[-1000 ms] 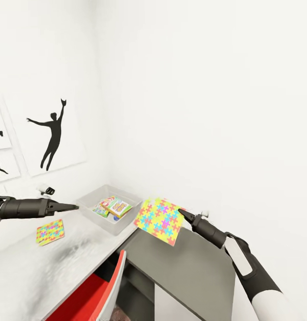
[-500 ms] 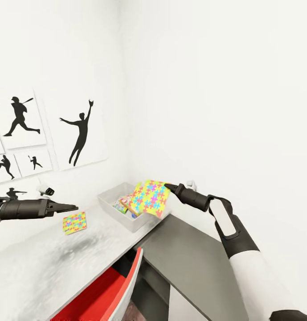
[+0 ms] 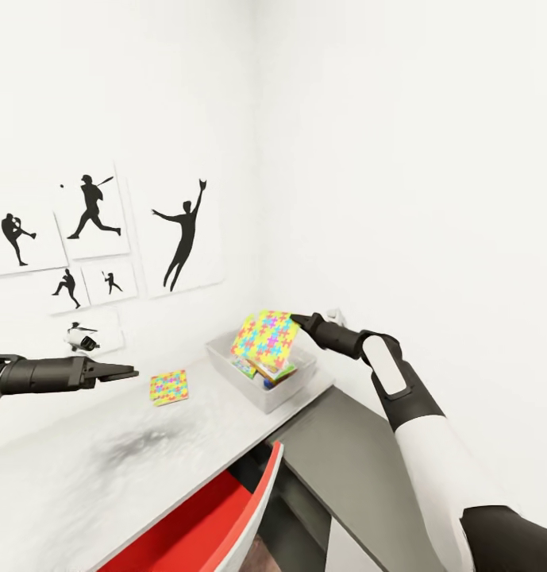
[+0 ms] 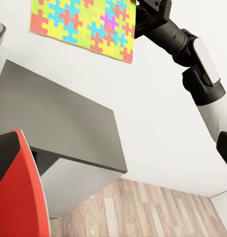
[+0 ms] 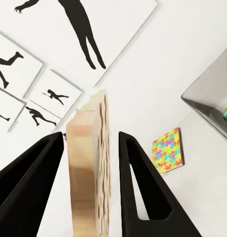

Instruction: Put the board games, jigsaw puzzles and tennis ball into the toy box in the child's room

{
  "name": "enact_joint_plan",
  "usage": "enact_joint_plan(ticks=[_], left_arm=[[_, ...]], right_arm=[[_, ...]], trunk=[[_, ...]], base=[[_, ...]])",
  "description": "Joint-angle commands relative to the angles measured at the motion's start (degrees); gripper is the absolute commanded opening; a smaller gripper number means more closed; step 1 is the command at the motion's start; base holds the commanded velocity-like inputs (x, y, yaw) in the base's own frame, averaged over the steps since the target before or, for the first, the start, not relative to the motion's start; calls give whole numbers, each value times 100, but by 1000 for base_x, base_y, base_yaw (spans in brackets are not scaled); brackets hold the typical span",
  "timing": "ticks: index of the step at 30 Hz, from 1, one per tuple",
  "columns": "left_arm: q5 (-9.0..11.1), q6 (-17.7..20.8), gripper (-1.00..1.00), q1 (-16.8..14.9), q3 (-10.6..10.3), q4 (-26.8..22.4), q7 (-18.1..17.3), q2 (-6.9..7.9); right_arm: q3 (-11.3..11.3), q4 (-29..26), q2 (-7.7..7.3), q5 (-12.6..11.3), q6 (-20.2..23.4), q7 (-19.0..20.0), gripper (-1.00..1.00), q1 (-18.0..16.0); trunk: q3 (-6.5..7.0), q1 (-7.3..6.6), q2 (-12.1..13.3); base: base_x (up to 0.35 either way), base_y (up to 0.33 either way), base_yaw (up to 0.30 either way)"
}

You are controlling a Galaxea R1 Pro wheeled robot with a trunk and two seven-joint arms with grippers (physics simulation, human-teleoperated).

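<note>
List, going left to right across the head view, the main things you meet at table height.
left gripper → jigsaw puzzle lying on the table → jigsaw puzzle held over the toy box → right gripper

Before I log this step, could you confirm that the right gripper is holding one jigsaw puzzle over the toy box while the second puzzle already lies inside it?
Not quite. The right gripper does hold a jigsaw puzzle over the toy box, but the head view shows the second puzzle lying on the table, outside the box.
</note>
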Motion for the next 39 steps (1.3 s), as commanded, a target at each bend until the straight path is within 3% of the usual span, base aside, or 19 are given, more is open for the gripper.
enact_joint_plan(ticks=[1,12,29,39], left_arm=[[5,61,100,-4,-11,6,-23,4],[9,61,100,-4,-11,19,-23,-5],[7,56,100,-4,-7,90,-23,-3],[1,56,100,-4,-7,116,-23,-5]], right_arm=[[-10,4,1,9,-31,23,-100,-2],[-24,0,-72,-37,-171,30,-100,-3],[-22,-15,-66,-28,-205,26,-100,23],[-17,-20,-72,-34,-204,31,-100,53]], trunk=[[-3,2,-4],[-3,2,-4],[-3,2,-4],[-3,2,-4]], base=[[30,12,75],[4,2,11],[76,51,3],[5,3,186]])
